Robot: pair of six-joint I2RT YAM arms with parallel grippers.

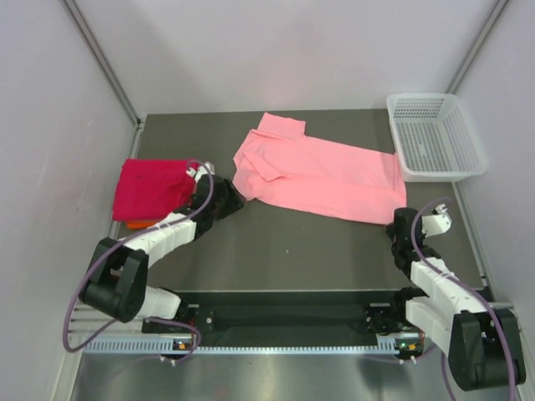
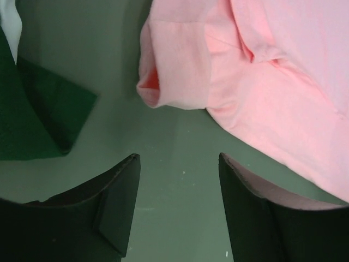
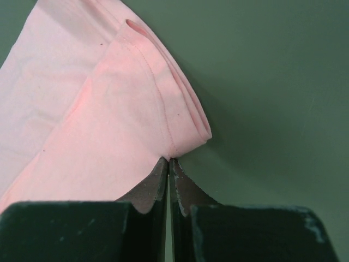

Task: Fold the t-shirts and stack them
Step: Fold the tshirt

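Observation:
A light salmon-pink t-shirt (image 1: pixel 318 175) lies spread across the middle of the dark table, its sleeves at the left and its hem at the right. My left gripper (image 1: pixel 232 200) is low at the shirt's near-left sleeve (image 2: pixel 163 82). It is open, with only bare table between its fingers (image 2: pixel 179 158). My right gripper (image 1: pixel 399 219) is at the shirt's near-right hem corner (image 3: pixel 185 131), and its tips (image 3: pixel 170 160) are shut on the edge of the cloth. A folded magenta-red t-shirt (image 1: pixel 150 188) lies at the far left on top of an orange one (image 1: pixel 144 223).
A white mesh basket (image 1: pixel 435 138) stands at the back right corner. Pale walls close in the table on the left, back and right. The table (image 1: pixel 318 251) is dark grey-green in front of the pink shirt.

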